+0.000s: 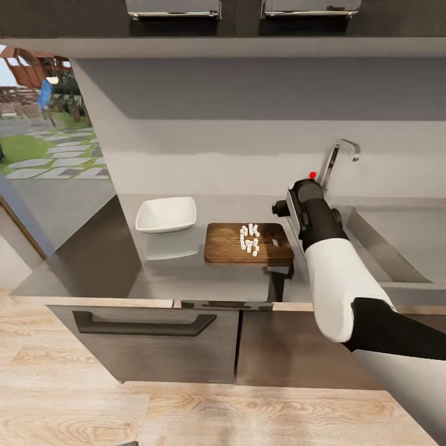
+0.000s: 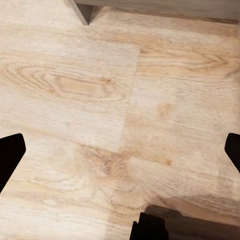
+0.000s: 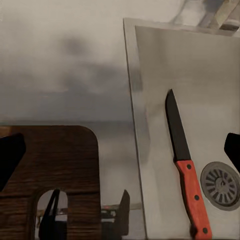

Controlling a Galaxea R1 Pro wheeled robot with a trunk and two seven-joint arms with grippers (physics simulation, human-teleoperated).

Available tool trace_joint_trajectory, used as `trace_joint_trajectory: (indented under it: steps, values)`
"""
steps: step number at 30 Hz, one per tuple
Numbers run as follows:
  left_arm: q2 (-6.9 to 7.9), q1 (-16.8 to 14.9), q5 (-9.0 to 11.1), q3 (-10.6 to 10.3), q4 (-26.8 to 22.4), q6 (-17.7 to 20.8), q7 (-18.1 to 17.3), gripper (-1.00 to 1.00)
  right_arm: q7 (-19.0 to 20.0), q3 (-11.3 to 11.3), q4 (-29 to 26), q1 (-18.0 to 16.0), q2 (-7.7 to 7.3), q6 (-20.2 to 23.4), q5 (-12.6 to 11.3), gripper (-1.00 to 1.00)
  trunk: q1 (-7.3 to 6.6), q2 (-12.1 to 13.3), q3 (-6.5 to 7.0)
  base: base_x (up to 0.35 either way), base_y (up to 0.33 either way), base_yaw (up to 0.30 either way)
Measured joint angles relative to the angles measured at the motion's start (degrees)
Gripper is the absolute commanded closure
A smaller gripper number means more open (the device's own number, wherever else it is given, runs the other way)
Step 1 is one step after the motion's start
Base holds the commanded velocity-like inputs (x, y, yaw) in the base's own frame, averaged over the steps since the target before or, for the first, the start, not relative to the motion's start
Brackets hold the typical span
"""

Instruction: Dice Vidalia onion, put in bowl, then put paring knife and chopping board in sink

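White onion dice (image 1: 249,238) still on chopping board (image 1: 248,244), bowl (image 1: 166,214) at its 9 o'clock; right gripper (image 3: 120,150) wide open, empty, risks scattering cubes.

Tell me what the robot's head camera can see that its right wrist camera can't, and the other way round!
Head view: the shallow white square bowl on the glossy grey countertop, tiny white onion cubes lying on the board, and the curved chrome tap with its red knob.

Right wrist view: the slim paring knife with an orange-red handle, lying in the steel sink beside the round dark drain.

Both: the dark-brown wooden chopping board and the sink's steel.
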Motion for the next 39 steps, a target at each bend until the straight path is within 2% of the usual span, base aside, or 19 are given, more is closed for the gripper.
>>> trace_joint_trajectory:
  steps: [10, 23, 39]
  values:
    - [0.00, 0.00, 0.06, 0.00, 0.05, 0.01, 0.00, -1.00, 1.03, -0.15, 2.81, 0.00, 0.00, -0.26, -0.14, -1.00, 0.00, 0.00, 0.00, 0.000, 0.000, 0.000]
    - [0.00, 0.00, 0.06, 0.00, 0.13, 0.02, -0.01, -1.00, 1.36, -0.16, 2.96, 0.00, -0.40, -0.54, -0.15, -1.00, 0.00, 0.00, 0.00, -0.018, -0.097, 0.000]
    - [0.00, 0.00, 0.05, 0.00, 0.13, 0.01, 0.01, -1.00, 1.36, -0.13, 3.14, 0.00, -0.42, -0.54, -0.19, -1.00, 0.02, 0.00, 0.00, -0.033, -0.008, 0.000]
